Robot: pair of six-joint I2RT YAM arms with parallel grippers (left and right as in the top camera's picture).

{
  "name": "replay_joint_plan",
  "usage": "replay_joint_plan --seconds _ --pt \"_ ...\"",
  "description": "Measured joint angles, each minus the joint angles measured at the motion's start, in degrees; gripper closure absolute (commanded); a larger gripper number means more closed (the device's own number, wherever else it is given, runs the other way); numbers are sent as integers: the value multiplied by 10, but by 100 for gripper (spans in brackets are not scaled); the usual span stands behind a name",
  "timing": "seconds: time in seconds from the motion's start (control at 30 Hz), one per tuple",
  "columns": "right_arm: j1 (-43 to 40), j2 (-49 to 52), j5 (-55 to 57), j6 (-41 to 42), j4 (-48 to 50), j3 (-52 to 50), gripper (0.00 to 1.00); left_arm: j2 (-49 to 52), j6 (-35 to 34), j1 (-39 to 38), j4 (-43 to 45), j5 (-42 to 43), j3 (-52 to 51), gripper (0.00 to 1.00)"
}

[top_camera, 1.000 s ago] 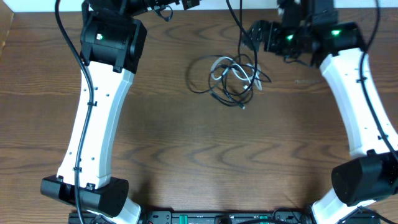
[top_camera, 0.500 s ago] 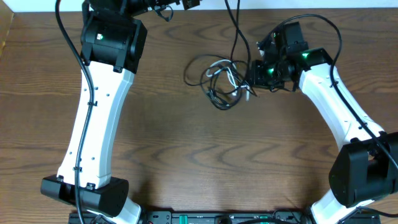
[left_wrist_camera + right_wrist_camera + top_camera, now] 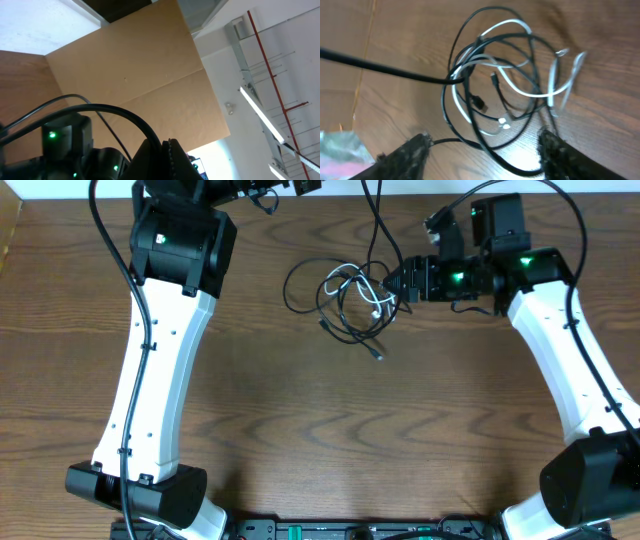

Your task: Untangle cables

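Note:
The cables [image 3: 345,295] lie in a loose tangle at the back middle of the wooden table: thin black loops wound with one white cord [image 3: 343,280]. One black strand [image 3: 375,220] rises taut from the tangle past the top edge. In the left wrist view my left gripper [image 3: 165,152] is shut on a black cable and points about level, away from the table. My right gripper [image 3: 396,280] is at the tangle's right edge. Its jaws [image 3: 482,155] are open, with black loops and the white cord [image 3: 520,90] lying between and ahead of the fingers [image 3: 405,157].
Both white arms [image 3: 150,370] stretch from their bases at the front edge toward the back. Thick black leads [image 3: 545,205] hang off the arms. The table's back edge [image 3: 60,198] runs just behind the tangle.
My right gripper came from the back right down to the tangle, closed partway, and is still closing. The tangle has shifted left and its loops lie differently. The left arm has not moved.

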Motion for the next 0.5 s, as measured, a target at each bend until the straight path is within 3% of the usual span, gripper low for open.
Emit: replay_joint_plan --seconds 0.23,0.37,0.5 --pt "35 18 24 -33 -7 -6 49 0 0 0 0 0 0 93" --pt "44 19 103 -39 -4 -10 95 0 0 0 0 0 0 93" --pt "47 31 123 -38 -6 -12 98 0 0 0 0 0 0 93"
